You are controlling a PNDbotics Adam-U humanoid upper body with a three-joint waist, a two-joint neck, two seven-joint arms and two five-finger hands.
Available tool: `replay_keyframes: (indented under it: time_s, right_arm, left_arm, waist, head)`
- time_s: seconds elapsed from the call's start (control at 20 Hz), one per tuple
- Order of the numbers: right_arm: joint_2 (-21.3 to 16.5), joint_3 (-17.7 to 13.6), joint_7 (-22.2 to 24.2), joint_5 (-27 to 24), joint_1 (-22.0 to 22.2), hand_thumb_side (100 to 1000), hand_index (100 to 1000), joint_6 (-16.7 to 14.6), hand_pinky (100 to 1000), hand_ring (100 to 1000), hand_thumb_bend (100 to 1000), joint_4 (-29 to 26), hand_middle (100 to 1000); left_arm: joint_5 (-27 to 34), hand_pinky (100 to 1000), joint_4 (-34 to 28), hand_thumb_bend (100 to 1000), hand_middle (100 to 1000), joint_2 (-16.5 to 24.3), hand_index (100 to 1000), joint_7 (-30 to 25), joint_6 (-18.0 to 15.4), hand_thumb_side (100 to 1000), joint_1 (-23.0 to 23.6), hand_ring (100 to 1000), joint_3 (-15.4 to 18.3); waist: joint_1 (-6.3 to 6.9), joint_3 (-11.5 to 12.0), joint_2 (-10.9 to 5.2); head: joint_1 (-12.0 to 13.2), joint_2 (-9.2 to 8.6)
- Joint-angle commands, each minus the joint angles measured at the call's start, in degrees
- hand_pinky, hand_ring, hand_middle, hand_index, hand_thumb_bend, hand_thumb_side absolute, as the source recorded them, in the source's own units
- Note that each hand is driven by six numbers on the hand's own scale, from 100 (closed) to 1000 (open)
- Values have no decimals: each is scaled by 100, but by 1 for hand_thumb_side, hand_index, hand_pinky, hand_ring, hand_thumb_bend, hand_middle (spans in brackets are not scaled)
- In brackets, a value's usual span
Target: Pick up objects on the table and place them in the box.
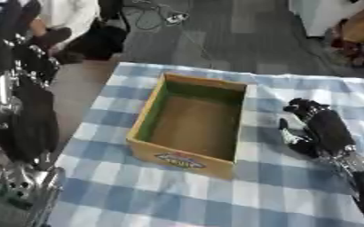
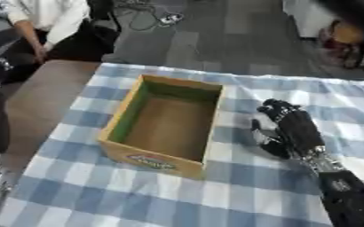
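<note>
My right hand (image 2: pixel 291 128) rests on the checked cloth (image 1: pixel 216 195) just right of the box (image 1: pixel 191 124), fingers (image 2: pixel 274 107) curled downward, thumb apart, holding nothing I can make out. The box sits open and upright, long axis running away from me. Left arm (image 1: pixel 18 111) stands at the left edge; its fingers cannot be judged.

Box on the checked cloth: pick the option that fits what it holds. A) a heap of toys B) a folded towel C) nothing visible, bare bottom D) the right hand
C: the box shows only its bare brown bottom, while the right hand rests on the cloth beside it.
</note>
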Motion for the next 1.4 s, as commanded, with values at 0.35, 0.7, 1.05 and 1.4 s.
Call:
replay_keyframes:
  time_s: [0.35,0.7,1.05,1.4]
  right_arm:
    - [-566,76,377,189,80,1000,846,-926,626,821,100,117,869]
    - [-1002,232,726,327,-78,1000,856,-1269,682,849,100,-108,901]
    - [-1139,248,891,441,-142,1000,857,-1421,678,848,100,-172,901]
    - [-1154,225,1011,371,-79,1000,863,-1414,610,820,100,-94,888]
  left_arm:
    - [-42,619,-95,310,930,93,1000,-6,14,1000,3,735,8]
    - [-44,619,-95,310,931,155,1000,-18,38,1000,65,735,-8]
    - [-46,619,-95,310,931,167,1000,-23,41,1000,79,736,-12]
    - [-45,619,-95,310,931,170,1000,-26,41,1000,74,736,-13]
  waist:
    - [-47,-61,-141]
    - [-100,-101,-198]
    - [-111,-108,-214]
    - [-110,-110,-211]
  head:
    - [164,64]
    - [207,140]
    - [205,159]
    - [181,163]
